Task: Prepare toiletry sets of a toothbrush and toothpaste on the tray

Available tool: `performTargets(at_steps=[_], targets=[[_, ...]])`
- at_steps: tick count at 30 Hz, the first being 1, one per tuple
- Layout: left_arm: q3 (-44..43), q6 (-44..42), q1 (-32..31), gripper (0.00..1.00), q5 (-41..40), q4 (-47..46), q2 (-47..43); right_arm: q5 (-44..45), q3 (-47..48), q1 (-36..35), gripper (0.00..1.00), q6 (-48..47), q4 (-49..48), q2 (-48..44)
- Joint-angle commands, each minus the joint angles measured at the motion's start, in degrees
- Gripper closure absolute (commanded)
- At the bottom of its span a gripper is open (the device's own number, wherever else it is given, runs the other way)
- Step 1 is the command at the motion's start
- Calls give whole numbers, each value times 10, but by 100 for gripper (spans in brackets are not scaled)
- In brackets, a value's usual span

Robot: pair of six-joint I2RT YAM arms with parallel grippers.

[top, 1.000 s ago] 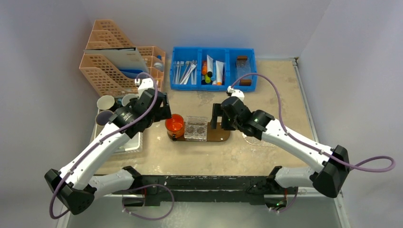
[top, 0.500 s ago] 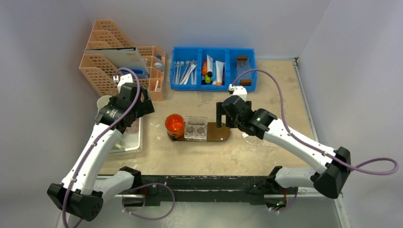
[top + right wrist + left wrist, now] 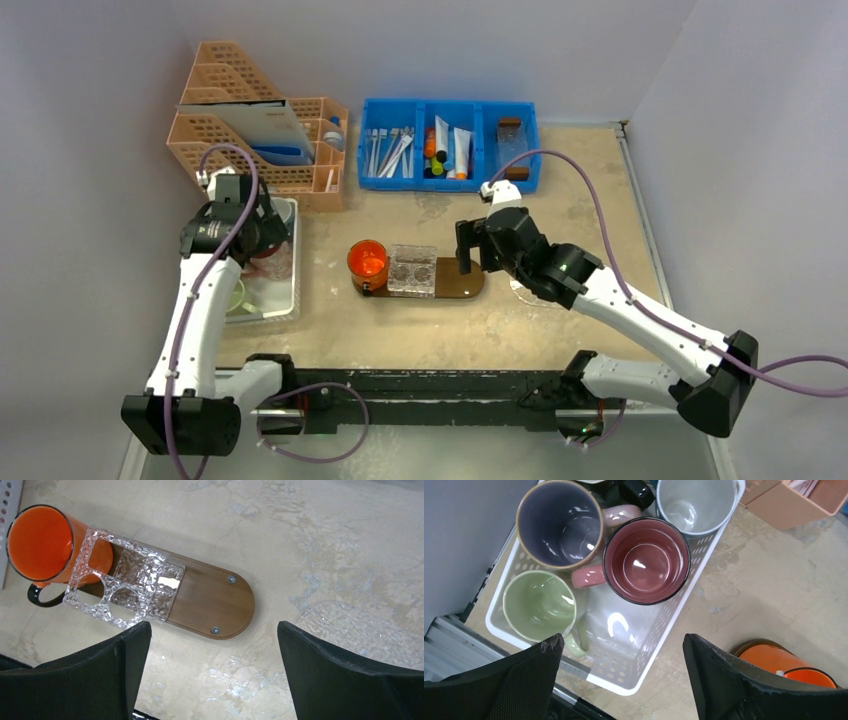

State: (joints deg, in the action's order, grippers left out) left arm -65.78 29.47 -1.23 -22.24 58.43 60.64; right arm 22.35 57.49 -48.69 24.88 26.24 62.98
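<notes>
Hovering over the bare rounded end of the dark wooden tray (image 3: 205,600), the right tool (image 3: 212,626) is spread wide and empty; the tray lies mid-worktop (image 3: 580,190) carrying an orange mug (image 3: 42,540) and a clear dimpled holder (image 3: 125,587). The left tool (image 3: 621,639), likewise released, hangs above a white perforated basket (image 3: 624,680) of mugs. White-handled toothbrushes (image 3: 395,150) and pale tubes (image 3: 443,130) lie in the blue bin (image 3: 450,103) at the back, well apart from the tray.

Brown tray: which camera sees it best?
The right wrist view: the tray shows close up from above, bare end included. The top view shows it small. The left wrist view shows only the orange mug on it.
</notes>
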Motion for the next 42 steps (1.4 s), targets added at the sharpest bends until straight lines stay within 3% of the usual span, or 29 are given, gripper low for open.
performTargets(at_steps=[1, 11, 19, 28, 34, 42], targets=[[-3, 28, 12, 13, -7, 35, 1, -22, -8, 2, 1, -41, -20, -9], [74, 75, 60, 15, 10, 35, -56, -44, -81, 3, 1, -48, -68, -37], [118, 144, 98, 17, 10, 19, -46, -30, -119, 3, 1, -74, -88, -52], [146, 116, 186, 26, 58, -66, 10, -7, -139, 3, 1, -101, -110, -69], [158, 115, 212, 39, 51, -105, 36, 6, -148, 3, 1, -113, -117, -72], [187, 133, 237, 48, 54, -142, 75, 17, -143, 3, 1, -121, -113, -76]])
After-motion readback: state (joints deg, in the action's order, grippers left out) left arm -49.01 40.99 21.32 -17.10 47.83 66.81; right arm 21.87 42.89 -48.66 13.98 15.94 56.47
